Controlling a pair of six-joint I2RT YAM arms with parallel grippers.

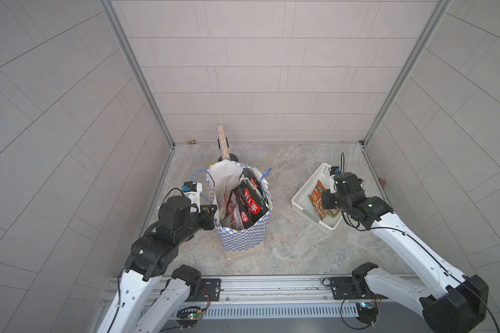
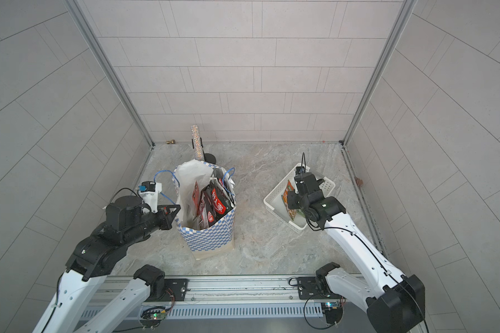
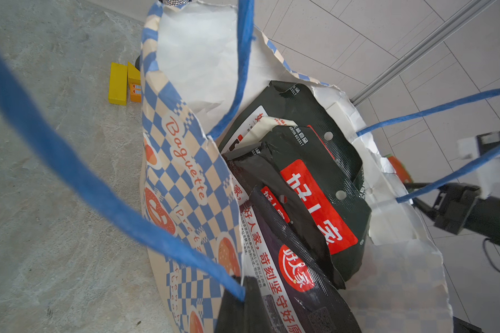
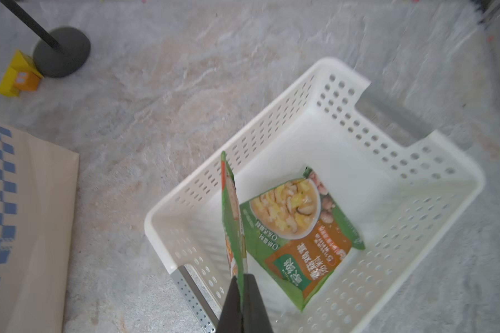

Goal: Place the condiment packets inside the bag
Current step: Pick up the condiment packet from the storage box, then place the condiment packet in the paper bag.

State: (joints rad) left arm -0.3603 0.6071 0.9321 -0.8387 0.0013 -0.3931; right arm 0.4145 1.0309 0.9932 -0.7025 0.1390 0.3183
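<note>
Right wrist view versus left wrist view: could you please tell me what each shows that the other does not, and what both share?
Only the right wrist view plainly shows the white basket, a green packet lying in it, and the right gripper shut on a second green packet. Only the left wrist view shows the white inside of the bag, holding black packets. Both show the bag's checked outside and the yellow block.

My left gripper point(image 1: 212, 212) touched the rim of the blue-and-white checked paper bag point(image 1: 244, 238), upright and holding black glossy packets with red logos point(image 1: 251, 203). My right gripper point(image 1: 328, 201) hung over a green-and-orange pouch point(image 1: 317, 193) in the white perforated plastic basket point(image 1: 308, 215).
</note>
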